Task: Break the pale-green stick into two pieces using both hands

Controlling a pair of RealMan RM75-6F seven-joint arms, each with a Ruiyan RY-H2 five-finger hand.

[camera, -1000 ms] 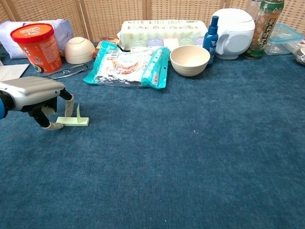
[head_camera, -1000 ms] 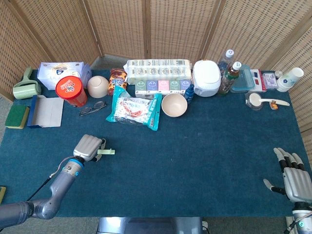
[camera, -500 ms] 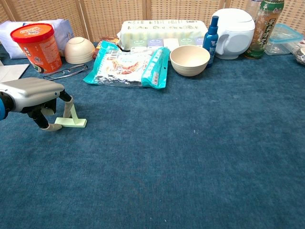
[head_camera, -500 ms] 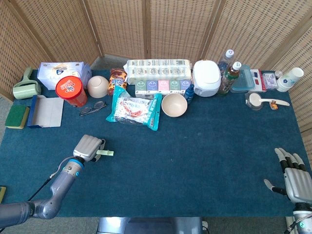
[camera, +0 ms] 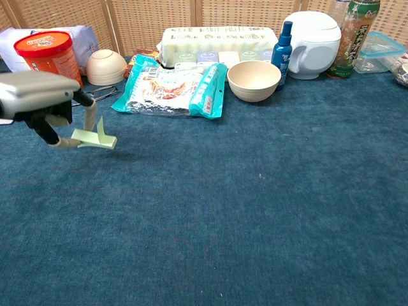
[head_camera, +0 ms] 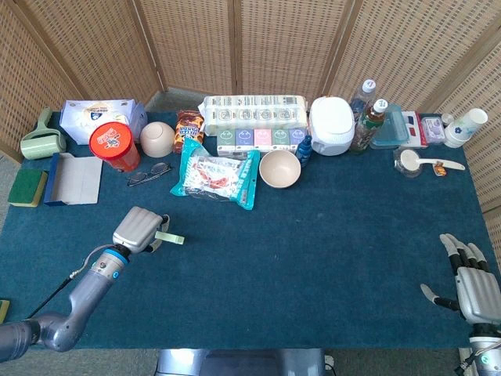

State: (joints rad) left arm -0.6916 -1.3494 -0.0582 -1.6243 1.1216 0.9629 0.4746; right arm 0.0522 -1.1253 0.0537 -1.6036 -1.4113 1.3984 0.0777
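The pale-green stick [camera: 95, 139] is flat and short, and it hangs above the blue cloth at the left, its free end pointing right. My left hand [camera: 39, 95] pinches its left end between fingers and thumb. From the head view the same stick [head_camera: 171, 238] pokes out to the right of that left hand [head_camera: 137, 229]. My right hand [head_camera: 472, 278] hovers far off at the table's near right corner, fingers spread and holding nothing. The chest view does not show it.
Behind the stick lie a snack bag [camera: 172, 84], glasses [camera: 89, 95], a red tub [camera: 48, 56] and a small bowl [camera: 106, 67]. A beige bowl [camera: 254, 79], bottles and boxes line the back. A sponge [head_camera: 28, 186] and blue tray [head_camera: 72, 178] sit at the left.
My left hand has lifted the stick off the cloth and carried it slightly back. The right hand has barely moved.
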